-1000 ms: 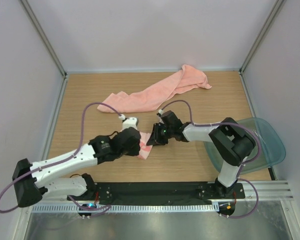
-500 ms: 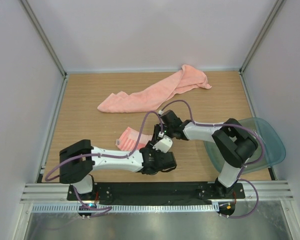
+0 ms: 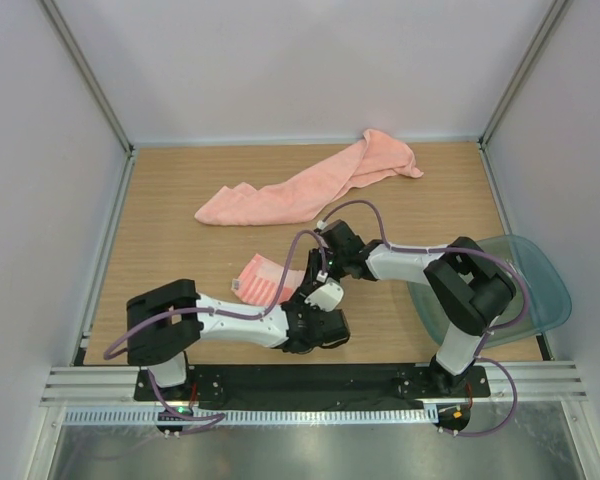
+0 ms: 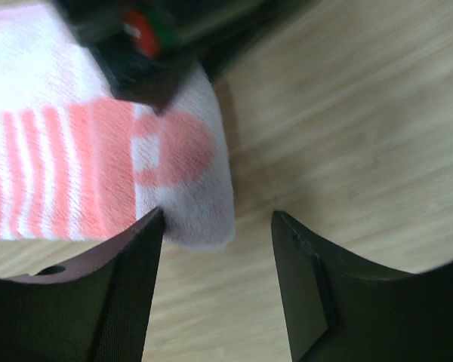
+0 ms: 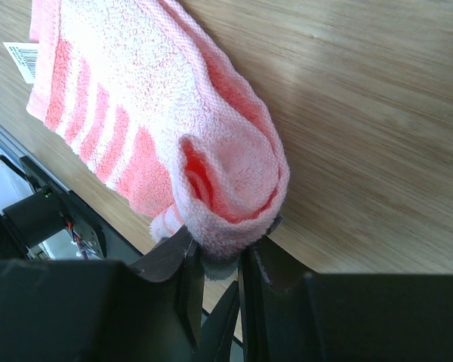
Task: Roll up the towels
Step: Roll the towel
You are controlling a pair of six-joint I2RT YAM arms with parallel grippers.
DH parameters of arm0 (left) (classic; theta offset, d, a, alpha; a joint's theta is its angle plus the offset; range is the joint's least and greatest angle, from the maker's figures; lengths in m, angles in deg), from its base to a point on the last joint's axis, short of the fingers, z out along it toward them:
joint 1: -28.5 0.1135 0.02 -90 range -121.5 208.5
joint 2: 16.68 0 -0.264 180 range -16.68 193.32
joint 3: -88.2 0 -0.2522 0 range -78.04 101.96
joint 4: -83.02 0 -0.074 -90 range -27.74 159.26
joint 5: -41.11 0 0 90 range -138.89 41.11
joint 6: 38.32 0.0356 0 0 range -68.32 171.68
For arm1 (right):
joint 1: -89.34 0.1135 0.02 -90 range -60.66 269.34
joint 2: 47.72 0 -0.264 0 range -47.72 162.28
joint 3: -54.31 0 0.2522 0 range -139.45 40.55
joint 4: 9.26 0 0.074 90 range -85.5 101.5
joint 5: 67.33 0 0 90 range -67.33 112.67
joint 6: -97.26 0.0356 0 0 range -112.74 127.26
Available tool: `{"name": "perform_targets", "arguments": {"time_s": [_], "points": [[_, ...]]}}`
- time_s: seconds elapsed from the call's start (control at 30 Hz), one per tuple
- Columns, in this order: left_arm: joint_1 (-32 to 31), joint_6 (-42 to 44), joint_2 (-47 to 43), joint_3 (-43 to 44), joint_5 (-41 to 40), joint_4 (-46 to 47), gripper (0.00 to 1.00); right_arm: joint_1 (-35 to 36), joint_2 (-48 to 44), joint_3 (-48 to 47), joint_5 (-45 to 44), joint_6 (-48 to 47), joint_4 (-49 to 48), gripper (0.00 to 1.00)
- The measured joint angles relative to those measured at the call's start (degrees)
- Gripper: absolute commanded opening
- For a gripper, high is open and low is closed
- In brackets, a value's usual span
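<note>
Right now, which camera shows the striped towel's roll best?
Right wrist: the striped towel fills the frame's left and middle, spiral end toward the lens. Left wrist shows a blurred flat corner; top view, a small patch.

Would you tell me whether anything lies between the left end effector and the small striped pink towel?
Nothing visible does: the open left end effector faces the small salmon-pink striped terry towel, whose rolled end the right end effector pinches.

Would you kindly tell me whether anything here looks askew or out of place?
The long plain towel lies twisted and bunched across the table's far side. The teal tray juts past the table's right edge. The striped towel, pinched in the right hand, is rolled loosely and lopsidedly.
</note>
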Motion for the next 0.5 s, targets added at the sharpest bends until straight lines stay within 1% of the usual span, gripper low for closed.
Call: {"name": "perform_targets", "arguments": {"time_s": [0.1,0.17,0.23,0.27,0.33,0.47,0.5], "points": [[0.2,-0.2,-1.2,-2.5,-0.6,2.6,0.6,0.0,0.0,0.0,0.0,0.0,0.1,0.18],[0.6,-0.2,-2.1,-3.7,-0.2,4.0,0.58,0.1,0.0,0.0,0.0,-0.2,0.1,0.18],[1.2,-0.2,-2.8,-4.7,0.4,5.2,0.52,0.1,0.0,0.0,0.0,-0.2,0.2,0.18],[1.7,-0.2,-3.1,-5.2,0.7,5.9,0.48,0.1,0.0,0.0,0.0,-0.2,0.2,0.18],[2.7,-0.2,-3.8,-6.3,1.2,7.1,0.45,0.1,-0.1,0.0,0.0,-0.2,0.2,0.18],[4.9,0.1,-5.7,-8.5,2.9,9.5,0.34,0.1,-0.1,0.0,0.0,-0.4,0.2,0.18],[5.6,0.3,-6.5,-9.2,3.5,10.4,0.29,0.1,-0.1,0.0,0.0,-0.4,0.2,0.18]]}}
